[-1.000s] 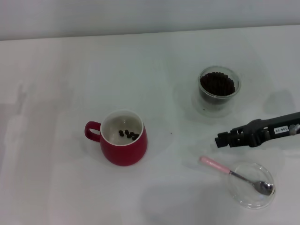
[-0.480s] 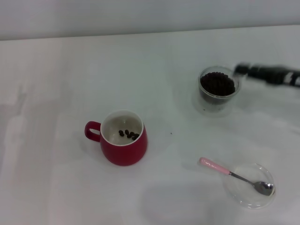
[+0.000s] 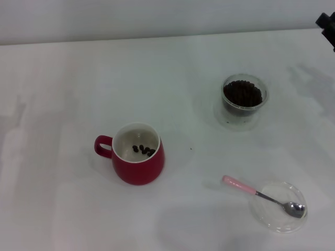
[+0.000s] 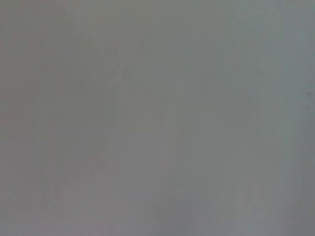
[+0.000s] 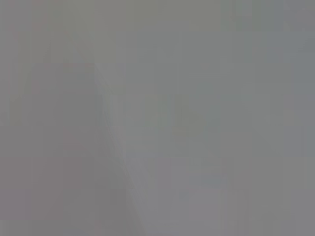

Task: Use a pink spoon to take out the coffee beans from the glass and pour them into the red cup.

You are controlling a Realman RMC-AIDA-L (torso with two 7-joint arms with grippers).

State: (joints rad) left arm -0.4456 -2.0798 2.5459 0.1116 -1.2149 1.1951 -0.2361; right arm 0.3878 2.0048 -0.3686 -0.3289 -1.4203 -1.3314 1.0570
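Near the front right of the table (image 3: 63, 78) we see the spoon (image 3: 261, 195) lying flat, its metal bowl resting in a shallow clear dish (image 3: 278, 206), pink handle sticking out over the dish rim toward the cup (image 3: 137, 160). We judge it light, stiff and thin, and the polished metal neck probably slippery; best hold looks like the pink handle near its free end, where it is clear of the dish and gives fingers room on both sides. It lies low, so a pinch from above would need fingertips close to the tabletop. The dish looks fragile and could skid if nudged. The glass (image 3: 243, 100) stands upright toward the back right, well apart from the spoon, filled with beans (image 3: 243, 93); thick walls, likely heavy enough to stay put while scooping, though smooth. The cup stands upright centre-left, handle pointing left, a few beans already on its white inside. The beans are small, hard and loose, so we expect they roll off a tilted spoon easily. Only a dark bit of the right gripper (image 3: 327, 23) shows at the far top right corner of the head view, well away from everything; we cannot tell how its fingers stand. The left gripper is not visible, and both wrist views show only blank grey.
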